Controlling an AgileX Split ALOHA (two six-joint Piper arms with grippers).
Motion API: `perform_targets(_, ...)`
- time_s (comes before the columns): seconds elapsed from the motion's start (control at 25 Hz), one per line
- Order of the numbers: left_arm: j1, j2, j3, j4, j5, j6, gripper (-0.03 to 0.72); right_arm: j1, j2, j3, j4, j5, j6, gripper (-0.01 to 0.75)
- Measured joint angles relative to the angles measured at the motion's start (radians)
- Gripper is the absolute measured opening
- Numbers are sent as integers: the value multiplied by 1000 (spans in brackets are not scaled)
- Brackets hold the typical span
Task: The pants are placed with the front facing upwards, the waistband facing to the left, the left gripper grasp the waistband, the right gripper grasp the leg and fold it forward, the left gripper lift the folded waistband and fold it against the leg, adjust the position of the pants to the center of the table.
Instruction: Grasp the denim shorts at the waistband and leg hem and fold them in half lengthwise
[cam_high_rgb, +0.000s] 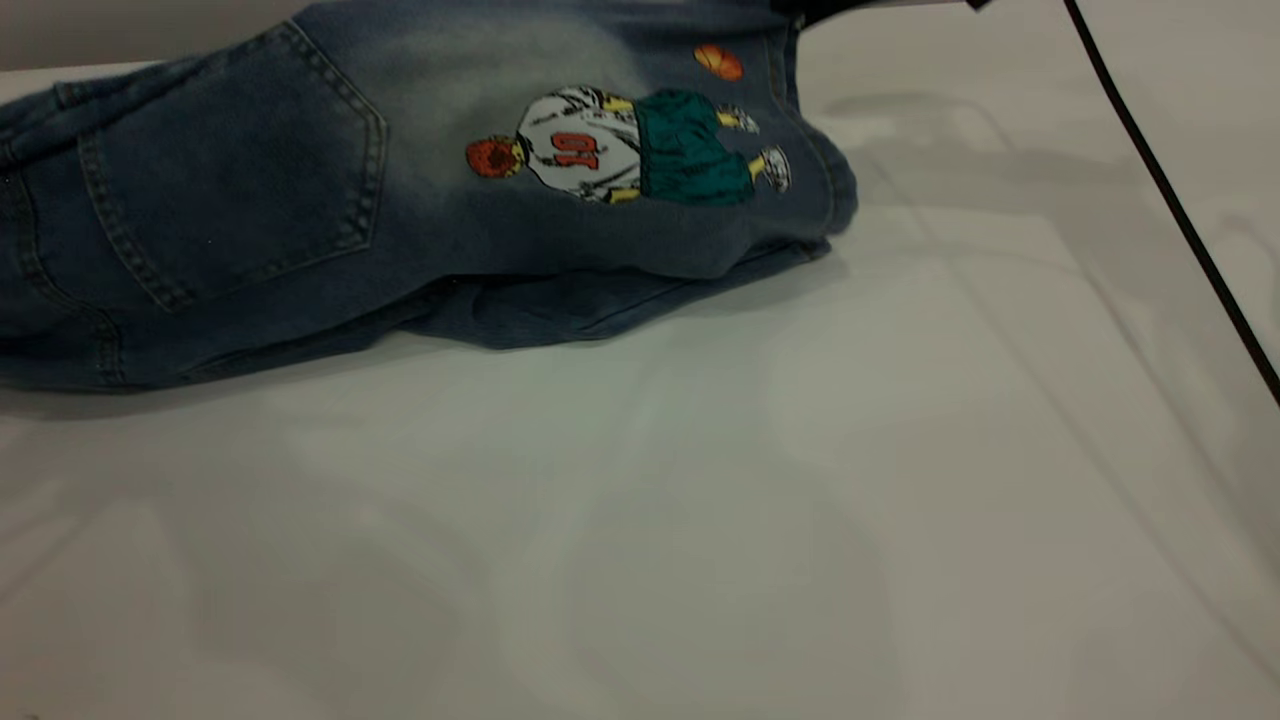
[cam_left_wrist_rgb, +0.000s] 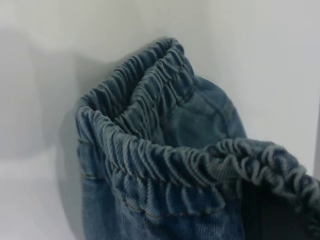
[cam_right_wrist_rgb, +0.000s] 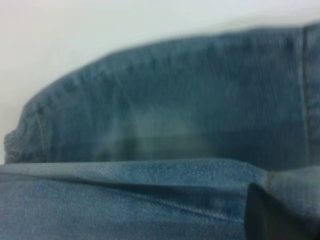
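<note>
Here, the pants (cam_high_rgb: 330, 190) lie at the far left of the table (cam_high_rgb: 700, 520), well off its middle, one half folded forward over the other so the back pocket and the printed basketball player face up; the long axis runs across the exterior view, waistband (cam_left_wrist_rgb: 150, 155) off to the left, the leg (cam_high_rgb: 700, 150) and its hem to the right. In the left wrist view the gathered waistband stands lifted off the table, which suggests the left gripper (cam_left_wrist_rgb: 280, 215) is clamped on it, ready to fold it toward the leg; the right gripper (cam_right_wrist_rgb: 275, 215) shows only as a dark corner pressed among the denim, and it is closed.
</note>
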Motion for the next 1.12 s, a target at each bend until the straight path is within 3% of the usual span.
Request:
perform_targets(0.8,0,192,-175,2,21,33,111,1,21,-42,-100,-160,98,21)
perform_targets(1.12,1,227,-178,1,-15,96,111,0,140,-171,-102,-46,107,21)
